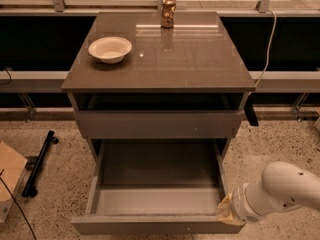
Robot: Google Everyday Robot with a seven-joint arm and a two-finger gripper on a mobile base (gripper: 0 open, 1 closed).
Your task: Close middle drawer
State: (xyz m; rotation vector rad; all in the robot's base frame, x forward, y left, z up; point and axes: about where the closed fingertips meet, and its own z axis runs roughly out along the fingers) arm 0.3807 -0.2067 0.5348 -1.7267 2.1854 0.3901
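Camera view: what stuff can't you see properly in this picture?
All in the camera view:
- The gripper, by the front right corner of the middle drawer: its tip is hidden by the drawer's front panel.
- The middle drawer's front panel: right end partly hidden by the gripper.
- Inside the upper drawer: lost in shadow under the cabinet top.
- The can: label too small to read.
- The arm: cut off by the right edge.
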